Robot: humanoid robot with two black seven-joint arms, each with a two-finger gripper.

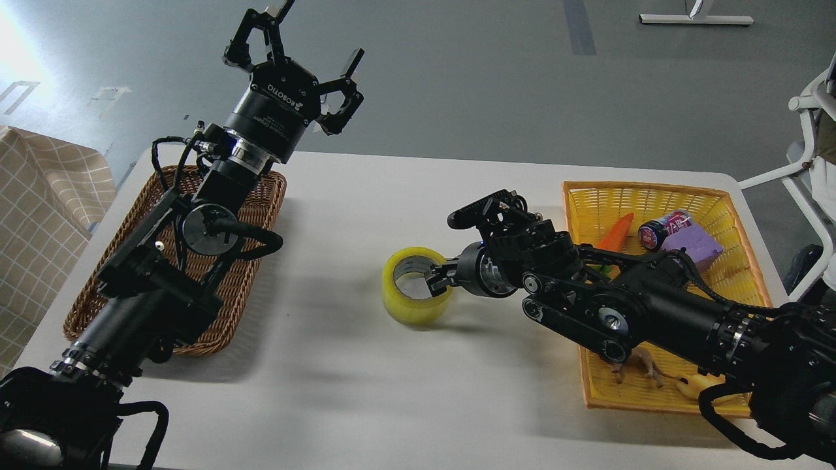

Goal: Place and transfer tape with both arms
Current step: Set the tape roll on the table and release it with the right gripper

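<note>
White table [339, 391], right pincer [436, 277] clasping tape [416, 295] rim, left pincer [294, 55] spread, empty, raised

Robotics lab or test room: bare grey floor [457, 72] with tape marks; plain white table [339, 385] staged with wicker basket [261, 196] and yellow basket [653, 192] of assorted props; white stand base [695, 19] beyond.
</note>
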